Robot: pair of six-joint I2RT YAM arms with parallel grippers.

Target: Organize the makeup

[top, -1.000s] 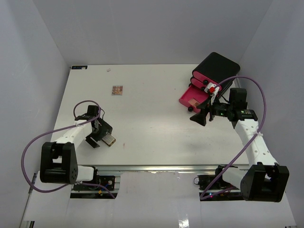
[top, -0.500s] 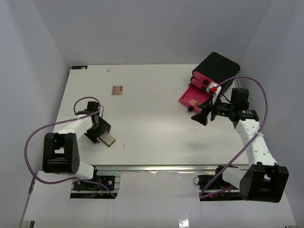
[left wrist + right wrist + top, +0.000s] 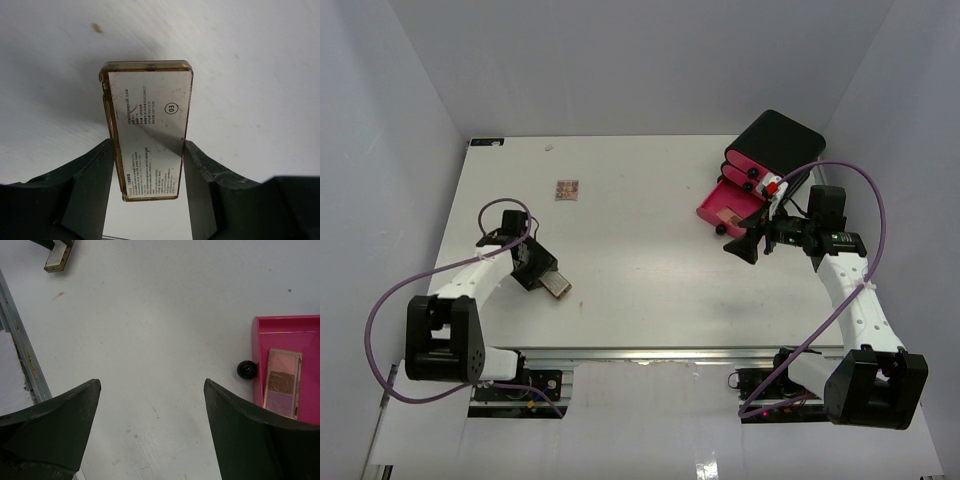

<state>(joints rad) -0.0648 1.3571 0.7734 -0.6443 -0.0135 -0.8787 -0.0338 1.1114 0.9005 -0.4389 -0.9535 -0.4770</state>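
Starting at the left, the left hand (image 3: 544,277) sits low over the near-left part of the white worktop (image 3: 640,260). Its two dark fingers (image 3: 92,185) press against the long sides of the brown rectangular case (image 3: 147,135), so the hand is closed on it. The case lies flat with its white printed label facing up. Its long axis runs straight out from between the fingers, and in the top view its free end points toward the near right. Whether it rests on the worktop or is just off it, I cannot tell.

Farther back and a little to the right, a small tan-pink square item (image 3: 566,189) lies alone on the worktop, well apart from the case.

On the right side, the right hand (image 3: 741,244) hovers with its fingers spread wide, holding nothing. Just beyond it stands the black box (image 3: 778,135), whose lowest pink drawer (image 3: 712,207) is pulled open. An eyeshadow palette (image 3: 282,385) lies flat inside that drawer, its long axis running across the drawer's width, beside the drawer's round black knob (image 3: 246,369).
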